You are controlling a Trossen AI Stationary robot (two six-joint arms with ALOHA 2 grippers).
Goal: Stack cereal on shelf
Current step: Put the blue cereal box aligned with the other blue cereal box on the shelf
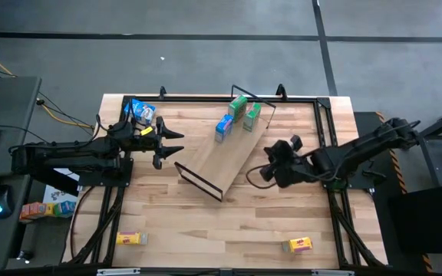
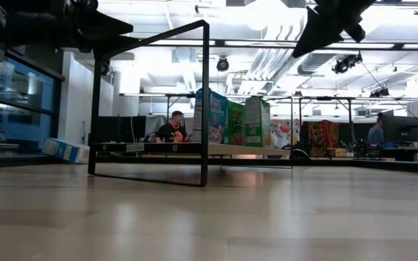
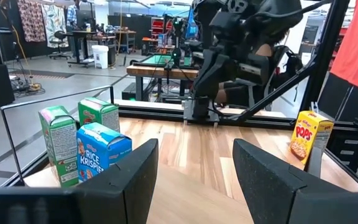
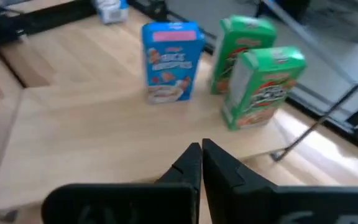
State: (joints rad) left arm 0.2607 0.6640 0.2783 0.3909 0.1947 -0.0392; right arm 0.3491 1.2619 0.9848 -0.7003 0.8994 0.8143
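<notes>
The shelf (image 1: 225, 157) lies slantwise mid-table, a black wire frame (image 2: 204, 101) at each end. On its far right end a blue cereal box (image 1: 223, 127) and two green ones (image 1: 238, 106) (image 1: 252, 116) stand upright on their bottoms. My right gripper (image 1: 269, 162) hovers shut just right of the board and looks down on these boxes (image 4: 171, 61) from above. My left gripper (image 1: 176, 143) waits open and level at the table's left, nothing between its fingers (image 3: 129, 177).
Another blue box (image 1: 143, 113) lies at the far left, behind my left gripper. Two yellow boxes (image 1: 131, 238) (image 1: 298, 245) sit near the front edge. A black frame rail (image 1: 229, 98) runs along the table's far edge. People show in the room beyond.
</notes>
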